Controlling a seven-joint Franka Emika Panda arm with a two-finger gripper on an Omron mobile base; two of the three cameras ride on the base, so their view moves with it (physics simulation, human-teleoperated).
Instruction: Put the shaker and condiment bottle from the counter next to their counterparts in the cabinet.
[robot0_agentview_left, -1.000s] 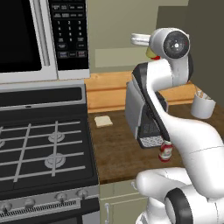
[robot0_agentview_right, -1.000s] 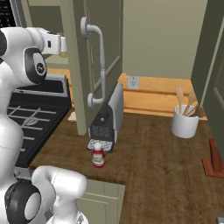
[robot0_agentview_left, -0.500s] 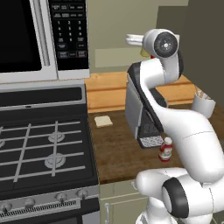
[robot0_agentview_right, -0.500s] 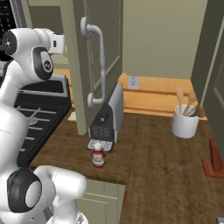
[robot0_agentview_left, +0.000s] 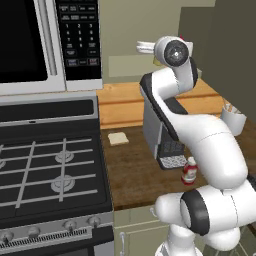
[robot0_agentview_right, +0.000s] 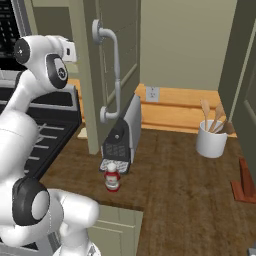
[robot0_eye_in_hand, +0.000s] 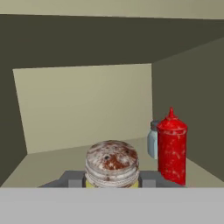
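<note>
In the hand view my gripper (robot0_eye_in_hand: 112, 180) is shut on the shaker (robot0_eye_in_hand: 112, 164), whose speckled silvery top sits between the dark fingertips (robot0_eye_in_hand: 72, 179). Ahead lies the cabinet's pale shelf (robot0_eye_in_hand: 48, 168). On its right stands the tall all-red squeeze bottle (robot0_eye_in_hand: 172, 146), with a small pale blue-grey container (robot0_eye_in_hand: 152, 139) just behind it. The condiment bottle (robot0_agentview_left: 189, 171) (robot0_agentview_right: 112, 176), white-capped and red, stands upright on the wooden counter in front of the coffee machine. My raised hand reaches behind the open cabinet door (robot0_agentview_right: 107, 60).
A grey coffee machine (robot0_agentview_left: 160, 135) (robot0_agentview_right: 125, 135) stands on the counter. A white utensil holder (robot0_agentview_right: 212, 140) (robot0_agentview_left: 232, 120) sits at the right. The stove (robot0_agentview_left: 45, 165) and microwave (robot0_agentview_left: 40, 45) are to the left. A pale square slice (robot0_agentview_left: 118, 138) lies near the stove.
The raised hand has swung further left in the left base view, in behind the cabinet door. The condiment bottle on the counter has not moved.
</note>
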